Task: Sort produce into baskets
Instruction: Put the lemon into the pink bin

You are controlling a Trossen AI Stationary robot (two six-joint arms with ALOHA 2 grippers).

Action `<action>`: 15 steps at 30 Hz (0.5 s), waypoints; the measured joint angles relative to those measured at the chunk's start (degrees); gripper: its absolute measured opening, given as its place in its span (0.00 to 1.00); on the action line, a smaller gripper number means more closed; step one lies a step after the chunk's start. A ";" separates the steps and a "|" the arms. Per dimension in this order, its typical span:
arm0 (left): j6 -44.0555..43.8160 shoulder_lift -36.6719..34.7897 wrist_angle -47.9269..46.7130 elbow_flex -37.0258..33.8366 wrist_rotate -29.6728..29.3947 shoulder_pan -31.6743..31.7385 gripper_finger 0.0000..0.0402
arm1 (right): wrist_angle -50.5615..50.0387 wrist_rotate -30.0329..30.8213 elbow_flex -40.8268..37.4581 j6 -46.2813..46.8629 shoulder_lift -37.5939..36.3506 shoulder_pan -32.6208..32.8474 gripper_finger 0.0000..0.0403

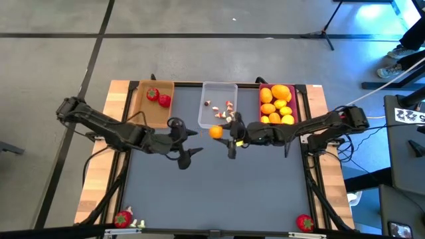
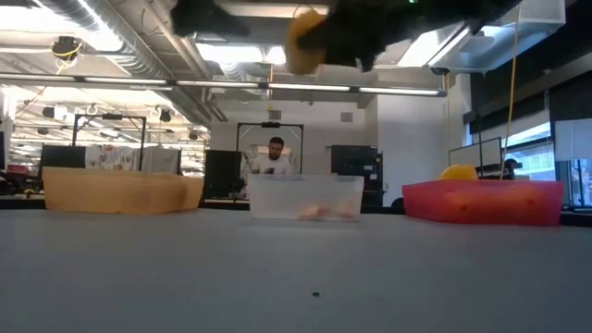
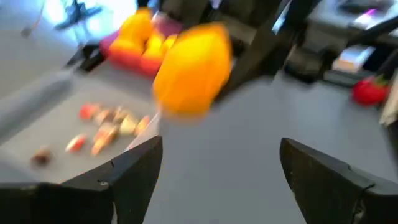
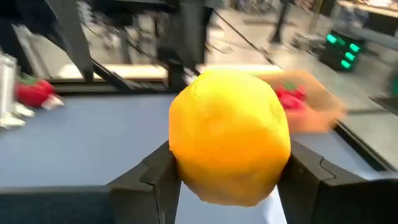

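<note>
The right gripper (image 4: pixel 227 171) is pinching an orange fruit (image 4: pixel 229 137) between its fingers, above the table just in front of the clear basket (image 1: pixel 218 88). The left gripper (image 3: pixel 217 171) is facing it with fingers spread wide and empty. The high and low views are both showing the tan basket (image 1: pixel 141 106) and pink basket (image 1: pixel 261 99) together; the low view is cutting both grippers off at its top edge.
</note>
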 joint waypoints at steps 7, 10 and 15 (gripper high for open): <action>-12.10 -1.98 -21.21 0.00 -0.95 -2.37 0.78 | -22.01 9.29 0.09 7.52 -11.16 -0.07 0.49; -16.46 -0.84 -26.27 -0.01 -1.79 -3.49 0.78 | -32.69 12.42 0.09 14.81 -16.54 -0.07 0.49; -16.12 1.36 -26.47 -0.04 -3.51 -4.53 0.78 | -52.30 15.14 0.09 27.93 -23.87 -0.28 0.49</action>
